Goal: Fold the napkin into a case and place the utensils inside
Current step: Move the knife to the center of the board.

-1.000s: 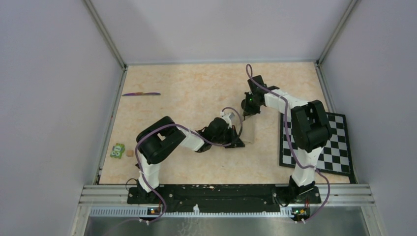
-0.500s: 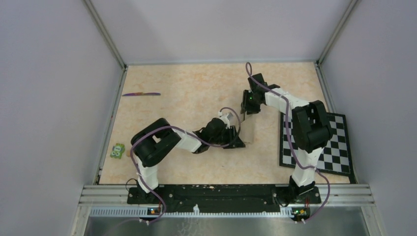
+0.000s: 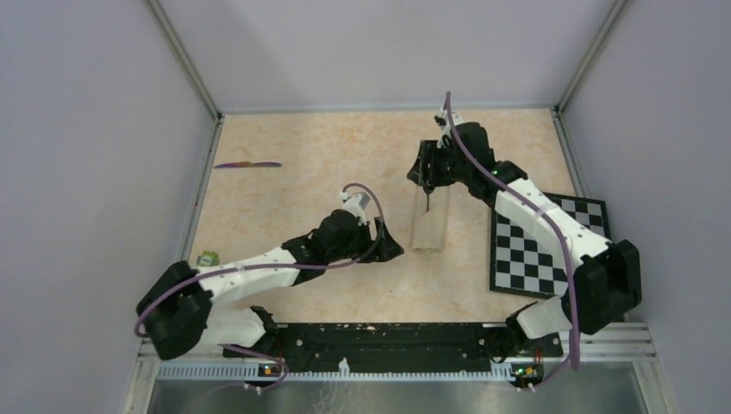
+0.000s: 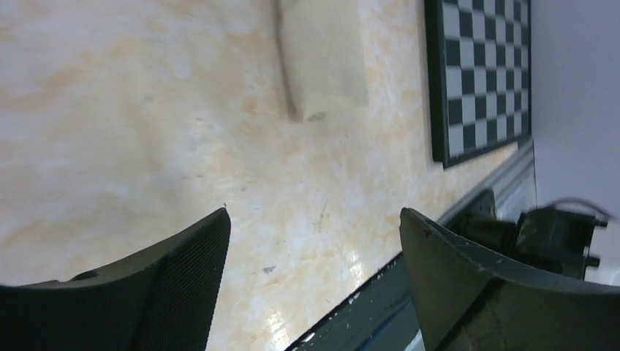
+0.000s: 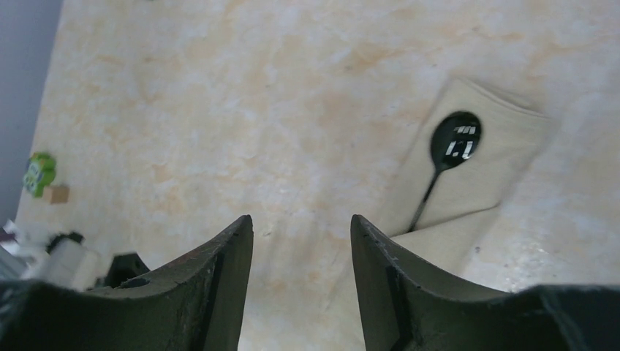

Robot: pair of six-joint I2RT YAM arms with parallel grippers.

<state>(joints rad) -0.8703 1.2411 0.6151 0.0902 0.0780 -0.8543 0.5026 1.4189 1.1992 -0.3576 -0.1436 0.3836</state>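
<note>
Just beyond the tips of the right pincer [image 5: 300, 223], spread moderately apart and gripping nothing, note the napkin [image 5: 479, 172] folded into a narrow case [image 3: 431, 222], with the black spoon [image 5: 455, 142] laid along it: bowl exposed on the cloth, handle running toward the fold nearest the pincer. Ahead of the left pincer [image 4: 314, 216], jaws wide and likewise empty, locate the same case lying flat on the table [image 3: 302, 147], near the tips but touching neither. Well away to the left of the left pincer, beside the far-left table edge, locate the purple knife [image 3: 247, 164], not yet inside. Expect trouble chiefly at the knife: thin, flat against the surface, likely to skid or flip under closing fingers instead of lifting. Approach low and square to avoid a miss. Expect further trouble at insertion: loose cloth, unweighted, prone to sliding or unfolding when pushed by a blade tip; risk also of nudging the spoon out of the pocket. Steady the case with the free pincer before inserting. Avoid sweeping an arm across the case while reaching leftward. Keep clear of the checkerboard [image 3: 552, 250], just right of the case. Count as follows: one napkin, serving as one case; two utensils, namely one spoon and one knife; two pincers; one checkerboard; one small green toy [image 5: 40, 173] and one small tan block [image 5: 56, 194] beside it, far to the left of the right pincer.
</note>
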